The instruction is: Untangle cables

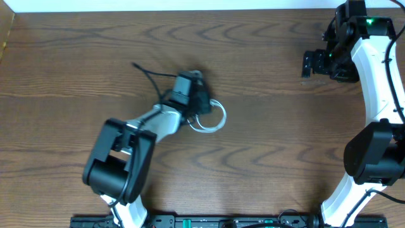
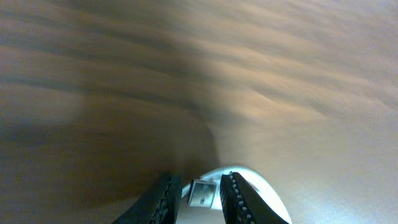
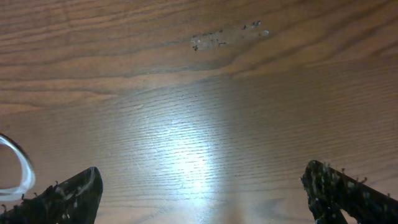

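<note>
White cable (image 1: 215, 119) loops just beyond the left hand (image 1: 197, 100), and black cable (image 1: 147, 73) trails behind it. Its jaws sit close around white's tagged bit (image 2: 200, 194), can't tell if clamped; right hand (image 1: 307, 64) is wide open, empty, far off. Pull slow so loops don't cinch.

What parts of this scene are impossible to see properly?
- Overhead: the left pincer covers part of the white cable.
- Left wrist: blurred, so whether the pincer grips anything is unclear.
- Right wrist: the white cable is cut off by the left edge.
</note>
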`<state>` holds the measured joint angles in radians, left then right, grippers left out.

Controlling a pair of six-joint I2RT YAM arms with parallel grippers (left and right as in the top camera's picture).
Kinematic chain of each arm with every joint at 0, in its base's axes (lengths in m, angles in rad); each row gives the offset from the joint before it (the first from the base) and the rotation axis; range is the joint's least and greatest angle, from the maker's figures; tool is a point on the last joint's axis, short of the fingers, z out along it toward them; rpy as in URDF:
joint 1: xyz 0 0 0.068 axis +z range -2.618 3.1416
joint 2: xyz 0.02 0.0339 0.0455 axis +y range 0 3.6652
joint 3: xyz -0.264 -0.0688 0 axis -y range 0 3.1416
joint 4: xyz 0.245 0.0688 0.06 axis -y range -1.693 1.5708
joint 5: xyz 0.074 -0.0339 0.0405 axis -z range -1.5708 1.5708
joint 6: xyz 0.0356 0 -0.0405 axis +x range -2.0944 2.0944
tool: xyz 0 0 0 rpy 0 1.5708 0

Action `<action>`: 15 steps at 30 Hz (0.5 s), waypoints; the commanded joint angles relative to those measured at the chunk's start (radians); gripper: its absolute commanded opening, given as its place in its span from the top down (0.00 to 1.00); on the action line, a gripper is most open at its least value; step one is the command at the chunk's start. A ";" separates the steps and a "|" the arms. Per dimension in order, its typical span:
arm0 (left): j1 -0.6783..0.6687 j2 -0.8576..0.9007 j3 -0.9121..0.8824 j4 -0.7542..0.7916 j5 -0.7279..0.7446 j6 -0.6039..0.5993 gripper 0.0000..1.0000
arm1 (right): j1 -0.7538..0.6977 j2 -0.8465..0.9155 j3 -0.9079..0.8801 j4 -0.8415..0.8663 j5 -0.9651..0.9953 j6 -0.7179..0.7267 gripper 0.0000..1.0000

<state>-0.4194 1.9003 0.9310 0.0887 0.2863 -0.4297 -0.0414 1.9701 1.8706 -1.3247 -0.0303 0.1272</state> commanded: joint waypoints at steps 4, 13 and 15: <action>-0.176 0.143 -0.096 -0.079 0.096 -0.019 0.71 | 0.006 -0.005 -0.002 -0.004 -0.006 0.014 0.01; -0.322 0.136 -0.088 -0.079 0.103 -0.061 0.71 | 0.006 -0.005 -0.002 -0.022 -0.006 0.014 0.01; -0.328 0.121 -0.076 -0.079 0.074 -0.053 0.71 | 0.006 -0.005 -0.002 -0.027 -0.005 0.013 0.01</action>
<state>-0.7261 1.9148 0.9325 0.0956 0.4461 -0.4744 -0.0414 1.9701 1.8706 -1.3460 -0.0303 0.1272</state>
